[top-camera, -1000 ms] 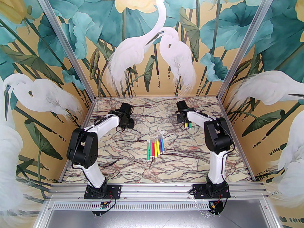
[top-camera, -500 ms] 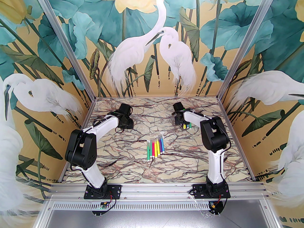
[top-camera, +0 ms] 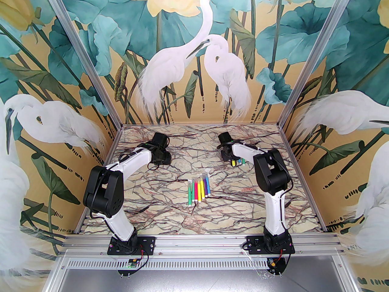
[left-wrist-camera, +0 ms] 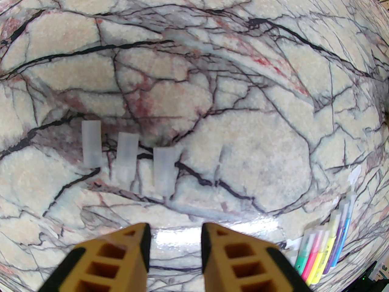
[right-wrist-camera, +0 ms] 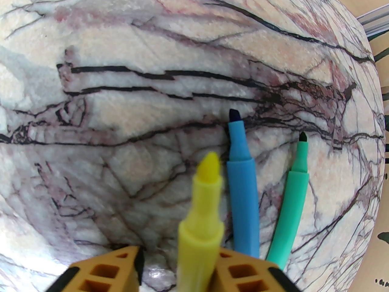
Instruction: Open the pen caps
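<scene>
Pens [top-camera: 199,190] lie side by side in a row at the centre of the top view, on the marbled table [top-camera: 170,211], between the two arms and apart from both grippers. In the left wrist view the same row sits at the lower right of the frame, with translucent caps on the ends that point up the frame.

Left gripper [left-wrist-camera: 175,227]: jaws parted with a clear gap, nothing between them. Three loose pen caps [left-wrist-camera: 127,155] lie on the table just above the fingers, left of centre in the frame. They are parallel and close together without touching, stepped downward from left to right.

Right gripper [right-wrist-camera: 177,251]: jaws parted. Yellow pen [right-wrist-camera: 203,205], uncapped, sits between the fingers against the finger on the right of the frame; a gap shows on its other side. Whether it rests on the table cannot be determined. Blue pen [right-wrist-camera: 243,193] and green pen [right-wrist-camera: 290,199], both uncapped, lie on the table just right of the yellow one, tips pointing up the frame. In the top view this group lies to the upper right of the row, well apart from it.
</scene>
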Controlling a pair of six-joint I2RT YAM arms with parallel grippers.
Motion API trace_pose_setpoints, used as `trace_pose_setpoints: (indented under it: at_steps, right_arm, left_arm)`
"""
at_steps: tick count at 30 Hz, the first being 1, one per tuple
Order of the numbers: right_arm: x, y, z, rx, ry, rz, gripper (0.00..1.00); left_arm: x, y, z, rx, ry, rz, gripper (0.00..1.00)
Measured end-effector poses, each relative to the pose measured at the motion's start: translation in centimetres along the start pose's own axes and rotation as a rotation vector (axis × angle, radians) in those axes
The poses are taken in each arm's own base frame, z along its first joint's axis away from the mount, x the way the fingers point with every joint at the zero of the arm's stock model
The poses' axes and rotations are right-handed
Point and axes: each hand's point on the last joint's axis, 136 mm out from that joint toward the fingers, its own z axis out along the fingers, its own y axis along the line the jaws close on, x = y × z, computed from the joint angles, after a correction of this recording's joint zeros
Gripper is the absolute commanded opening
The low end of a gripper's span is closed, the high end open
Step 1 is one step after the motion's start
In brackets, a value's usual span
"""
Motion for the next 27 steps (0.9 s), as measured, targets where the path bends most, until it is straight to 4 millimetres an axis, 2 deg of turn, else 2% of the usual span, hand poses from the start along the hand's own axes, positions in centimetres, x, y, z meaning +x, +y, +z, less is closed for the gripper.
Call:
trace_pose_setpoints:
  at_steps: [4, 11, 14, 18, 27]
  right_arm:
    - [0.0, -0.1, 0.0, 0.004, 0.0, 0.002, 0.34]
    - [0.0, -0.1, 0.0, 0.003, -0.001, 0.002, 0.55]
    - [-0.1, -0.3, 0.0, 0.002, 0.0, 0.012, 0.65]
    - [-0.2, -0.2, -0.1, -0.02, 0.0, 0.021, 0.68]
    - [0.2, 1.6, -0.7, -0.145, 0.003, 0.031, 0.75]
  left_arm:
    - [0.2, 0.2, 0.1, -0.003, 0.004, -0.001, 0.34]
    - [0.2, -0.1, 0.2, 0.012, 0.003, 0.005, 0.33]
    - [0.3, -0.9, 0.3, 0.065, 0.004, 0.01, 0.34]
    - [0.7, -2.0, 0.2, 0.135, 0.002, 0.011, 0.34]
    - [0.2, -5.3, -1.1, 0.331, -0.039, 0.024, 0.35]
